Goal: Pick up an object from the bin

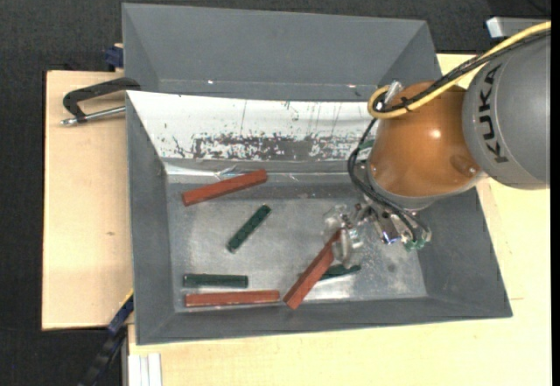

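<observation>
From above: finds the gripper (348, 240) low in the right half of the grey bin (147, 227), beneath the orange wrist cover (420, 152). Places it right at the upper end of a slanted red-brown stick (306, 281) near the front wall. Cannot tell whether clenched or released, nor whether gripping that stick. Spots a short dark green piece (346, 270) just beside, partly under it. Further left: a rear red-brown stick (225, 187), a middle green stick (248, 228), a front green stick (215, 280), and a front red-brown stick (232, 298) just below.
</observation>
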Tool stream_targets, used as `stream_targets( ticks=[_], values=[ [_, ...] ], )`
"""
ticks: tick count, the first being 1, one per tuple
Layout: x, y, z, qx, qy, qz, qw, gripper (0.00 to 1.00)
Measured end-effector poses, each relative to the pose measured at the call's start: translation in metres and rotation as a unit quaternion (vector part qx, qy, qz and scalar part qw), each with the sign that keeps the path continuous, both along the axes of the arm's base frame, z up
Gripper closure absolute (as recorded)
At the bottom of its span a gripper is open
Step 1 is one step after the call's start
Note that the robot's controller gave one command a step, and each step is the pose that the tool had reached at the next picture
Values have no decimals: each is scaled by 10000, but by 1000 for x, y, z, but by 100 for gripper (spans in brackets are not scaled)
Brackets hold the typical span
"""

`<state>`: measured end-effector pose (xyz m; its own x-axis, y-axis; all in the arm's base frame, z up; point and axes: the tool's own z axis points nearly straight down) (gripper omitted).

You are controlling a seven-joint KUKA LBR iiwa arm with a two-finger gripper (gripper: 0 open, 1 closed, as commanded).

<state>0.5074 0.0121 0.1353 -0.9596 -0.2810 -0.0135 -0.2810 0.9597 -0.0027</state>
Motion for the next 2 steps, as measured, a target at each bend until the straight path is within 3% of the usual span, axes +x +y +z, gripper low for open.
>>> stream_targets(
  ticks=[1,2],
  values=[
    [4,-6,-17,3,71,21,10000,100],
    [8,19,90,3,40,28,10000,100]
  ],
)
